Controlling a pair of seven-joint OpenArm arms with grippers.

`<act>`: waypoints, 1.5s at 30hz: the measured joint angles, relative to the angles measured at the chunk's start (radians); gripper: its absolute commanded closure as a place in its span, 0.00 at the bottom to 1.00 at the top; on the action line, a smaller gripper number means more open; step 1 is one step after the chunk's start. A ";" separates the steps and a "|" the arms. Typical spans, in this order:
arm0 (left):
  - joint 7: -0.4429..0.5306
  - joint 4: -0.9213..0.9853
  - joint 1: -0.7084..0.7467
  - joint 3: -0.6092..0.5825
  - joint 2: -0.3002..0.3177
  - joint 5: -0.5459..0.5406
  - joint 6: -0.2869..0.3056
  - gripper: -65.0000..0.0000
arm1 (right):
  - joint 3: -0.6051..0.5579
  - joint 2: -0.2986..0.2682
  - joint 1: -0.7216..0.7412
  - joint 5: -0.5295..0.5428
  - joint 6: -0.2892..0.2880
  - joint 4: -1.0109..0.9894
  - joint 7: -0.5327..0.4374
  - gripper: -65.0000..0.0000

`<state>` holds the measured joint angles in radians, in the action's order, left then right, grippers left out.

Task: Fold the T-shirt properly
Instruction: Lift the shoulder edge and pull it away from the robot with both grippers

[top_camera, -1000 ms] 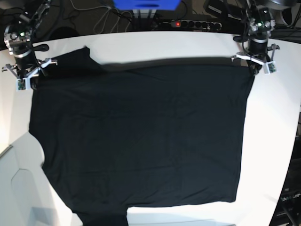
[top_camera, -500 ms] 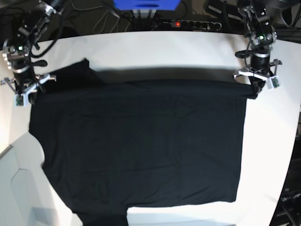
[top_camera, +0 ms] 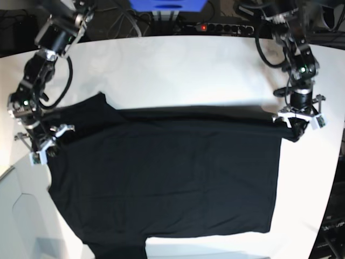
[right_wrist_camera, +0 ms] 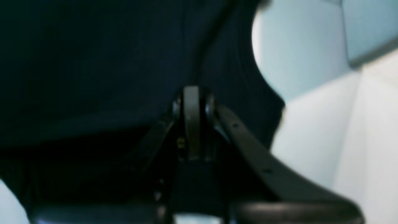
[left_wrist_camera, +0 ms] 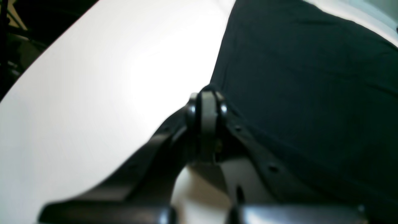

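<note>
white table; both grippers pinch black t-shirt corners.

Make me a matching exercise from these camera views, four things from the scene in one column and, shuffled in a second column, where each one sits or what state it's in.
Things:
1. T-shirt
2. left gripper
3. right gripper
4. power strip

Descriptions:
A. behind the table's far edge, red light showing
B. shut on cloth at the base view's right side
C. black, spread over the white table
D. shut on cloth at the base view's left side

Pairs: 1-C, 2-B, 3-D, 4-A
</note>
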<state>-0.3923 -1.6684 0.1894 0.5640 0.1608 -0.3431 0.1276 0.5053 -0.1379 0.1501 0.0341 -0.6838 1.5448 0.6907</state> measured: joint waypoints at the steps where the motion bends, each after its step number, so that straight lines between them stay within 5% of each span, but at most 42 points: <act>1: 0.000 0.015 -0.019 -0.001 0.000 0.001 0.000 1.00 | -0.013 -0.010 0.020 -0.002 0.000 -0.026 0.005 1.00; 22: 0.001 0.332 -0.294 -0.003 0.025 0.002 0.000 1.00 | -0.087 -0.095 0.280 -0.012 0.000 -0.451 -0.158 1.00; 45: 0.007 0.402 -0.328 -0.042 0.027 0.002 0.000 1.00 | -0.087 -0.111 0.362 -0.008 0.000 -0.509 -0.198 1.00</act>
<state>-0.3855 -1.2663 -0.1390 0.5217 0.1883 -0.3412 0.1276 0.4179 -0.2485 0.5117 0.0257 -0.6842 1.0355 0.4927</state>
